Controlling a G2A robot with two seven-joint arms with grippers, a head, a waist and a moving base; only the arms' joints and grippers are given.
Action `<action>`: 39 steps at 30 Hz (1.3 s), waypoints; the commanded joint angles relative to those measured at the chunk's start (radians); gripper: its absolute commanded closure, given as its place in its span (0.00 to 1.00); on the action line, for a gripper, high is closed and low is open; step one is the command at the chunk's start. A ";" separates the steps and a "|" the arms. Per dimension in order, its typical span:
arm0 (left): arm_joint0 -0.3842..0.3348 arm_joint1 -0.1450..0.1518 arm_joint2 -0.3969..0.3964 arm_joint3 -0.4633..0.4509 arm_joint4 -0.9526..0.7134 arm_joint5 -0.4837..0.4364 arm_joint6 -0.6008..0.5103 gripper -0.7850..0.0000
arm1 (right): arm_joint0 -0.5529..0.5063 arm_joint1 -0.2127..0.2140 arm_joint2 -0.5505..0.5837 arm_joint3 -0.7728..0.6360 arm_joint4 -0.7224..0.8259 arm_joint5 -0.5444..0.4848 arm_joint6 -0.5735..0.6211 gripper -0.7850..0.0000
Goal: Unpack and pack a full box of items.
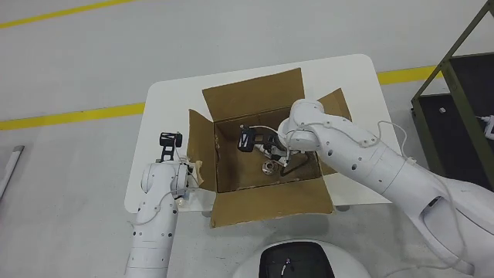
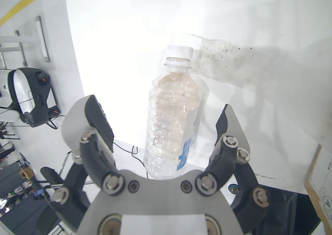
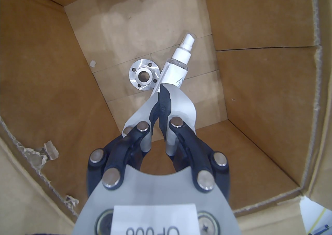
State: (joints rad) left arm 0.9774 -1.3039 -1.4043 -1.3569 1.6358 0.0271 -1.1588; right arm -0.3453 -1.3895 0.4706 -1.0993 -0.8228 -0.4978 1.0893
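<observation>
On the left, my left claw hangs over the white table, just outside the box's left flap. Its jaws are wide apart, with a clear water bottle between them. Neither pad touches it, and there is a gap on each side. The bottle's base sits close to the palm and its capped neck points away from the wrist. I cannot tell from here whether it stands or lies on the tabletop.

In the middle of the table sits the brown cardboard box, with all four flaps folded outward and some torn edges along its rim. On the box floor lies a round metal ring with a centre bore and small holes around it. Just beside it is a white spray bottle, lying flat with its nozzle pointing away from the wrist.

My right arm comes in from the right side and reaches down into the box. The right claw has its jaws pressed together. The tips sit over the bottom end of the spray bottle, and I cannot tell whether they touch it.

At the far right, off the table, stands a dark metal rack.
</observation>
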 commanded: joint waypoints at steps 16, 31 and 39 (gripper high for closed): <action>0.000 0.000 0.000 0.000 0.000 0.000 0.000 0.00 | 0.007 -0.066 -0.051 0.100 -0.047 0.040 -0.016 0.62; 0.000 0.000 0.000 0.000 0.000 0.000 0.000 0.00 | 0.017 -0.124 -0.071 0.257 -0.052 0.009 -0.061 0.58; 0.000 0.000 0.000 0.000 0.000 0.000 0.000 0.00 | 0.024 -0.156 -0.075 0.325 -0.059 0.022 -0.094 0.62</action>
State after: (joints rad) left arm 0.9774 -1.3039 -1.4043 -1.3569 1.6358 0.0271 -1.1588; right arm -0.3214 -1.5421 0.3959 -0.7814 -0.8804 -0.4790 1.0002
